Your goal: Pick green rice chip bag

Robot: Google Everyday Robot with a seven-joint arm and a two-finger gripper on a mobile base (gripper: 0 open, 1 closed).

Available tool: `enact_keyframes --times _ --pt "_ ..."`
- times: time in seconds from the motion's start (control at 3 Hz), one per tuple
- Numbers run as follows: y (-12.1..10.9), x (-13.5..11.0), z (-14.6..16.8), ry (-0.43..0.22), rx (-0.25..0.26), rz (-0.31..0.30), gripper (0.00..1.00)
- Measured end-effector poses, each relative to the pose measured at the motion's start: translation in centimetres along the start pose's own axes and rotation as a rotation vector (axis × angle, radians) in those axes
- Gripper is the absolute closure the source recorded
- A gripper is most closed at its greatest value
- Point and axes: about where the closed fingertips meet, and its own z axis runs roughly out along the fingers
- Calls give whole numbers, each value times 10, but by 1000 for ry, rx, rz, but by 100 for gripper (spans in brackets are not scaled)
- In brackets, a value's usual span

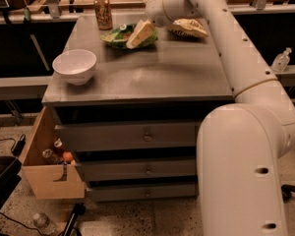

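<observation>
Glossy green crinkled chip bag [116, 36] lies flat directly under the cream wedge-shaped claw [138, 35]; grip state: open, holding nothing. Round white bowl [74, 66] sits well apart from it.

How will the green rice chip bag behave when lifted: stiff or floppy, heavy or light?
Probably floppy and light: the green rice chip bag lies flat and crumpled. Likely slippery, as it looks glossy. The tool is over its right part.

Cabinet top [157, 77]: bowl [74, 66] front-left; can [103, 13] rear-left; rice chip bag [117, 36] rear centre, just right of can; second snack bag [188, 28] further right. Gripper [140, 34] over rice chip bag's right part. Box [46, 178] on floor, left of drawers.
</observation>
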Motion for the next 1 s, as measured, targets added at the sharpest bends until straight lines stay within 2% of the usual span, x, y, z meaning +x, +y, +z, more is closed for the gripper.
enact_keyframes --times 0.33,1.0 --pt "2 4 16 28 -18 -2 0" --pt "4 22 52 131 -47 -28 0"
